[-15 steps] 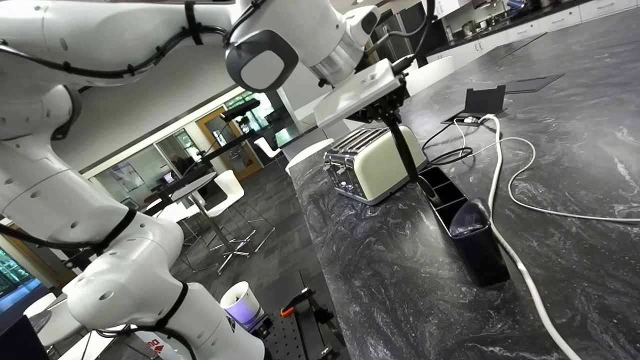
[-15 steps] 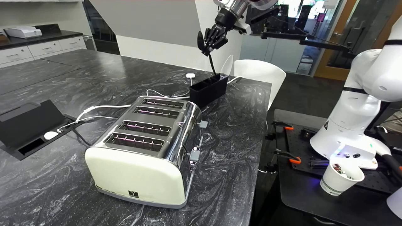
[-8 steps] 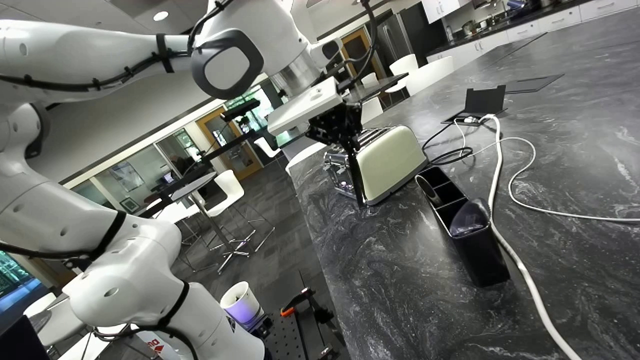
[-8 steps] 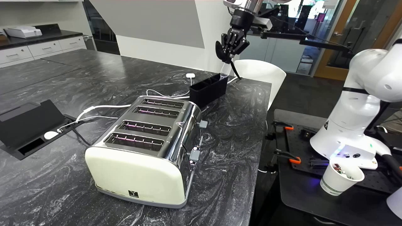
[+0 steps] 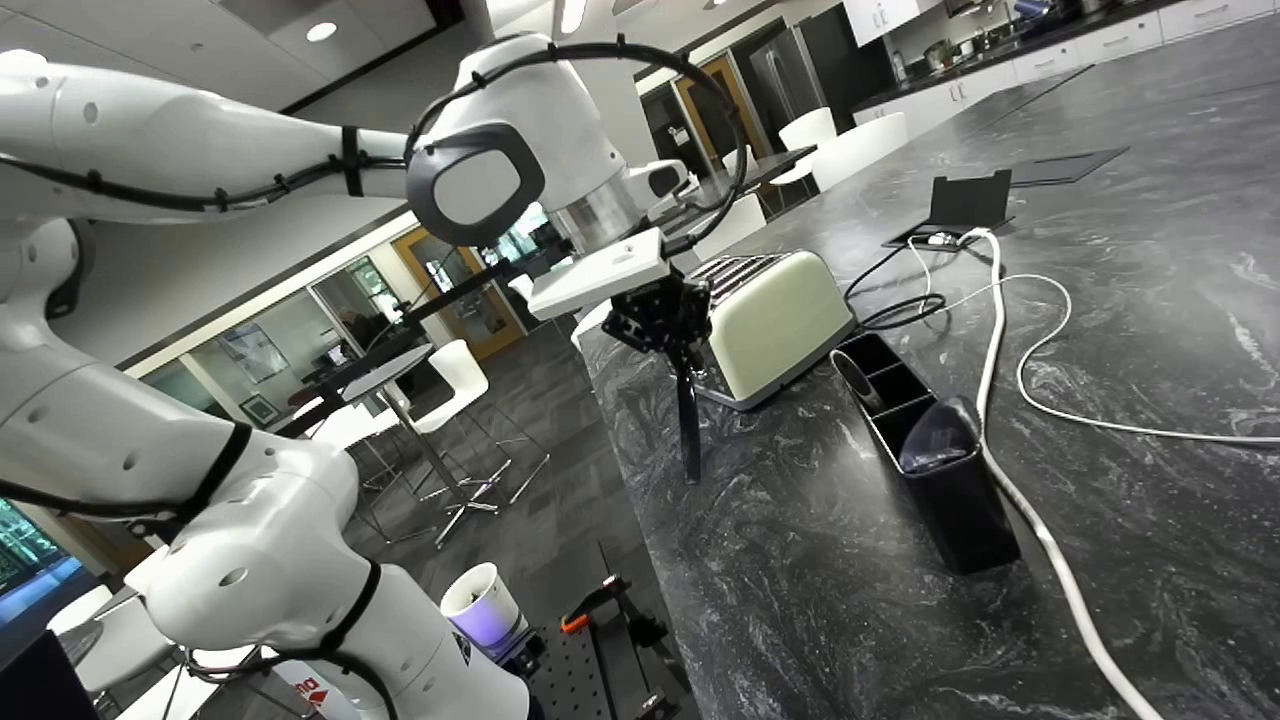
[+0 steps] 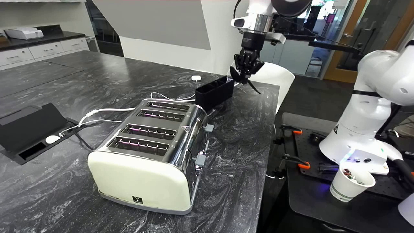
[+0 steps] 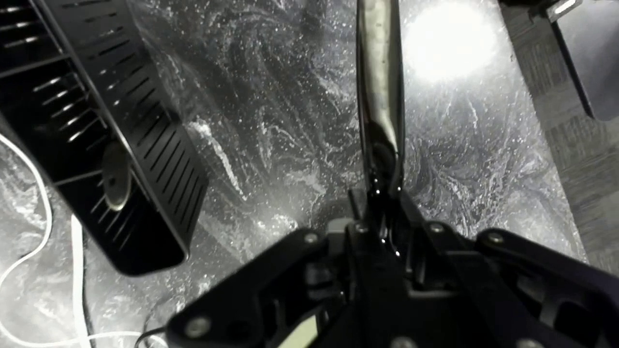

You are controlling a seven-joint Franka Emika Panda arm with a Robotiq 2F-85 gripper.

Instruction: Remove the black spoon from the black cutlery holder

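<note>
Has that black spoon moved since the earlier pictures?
Yes: in an exterior view, the black spoon has shifted rightward and down in the picture, judged against the black cutlery holder, which has stayed put.

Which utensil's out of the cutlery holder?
The black spoon: it's clamped in the pincer, outside the black cutlery holder. The rounded-end utensil and the translucent piece both sit in the holder.
</note>
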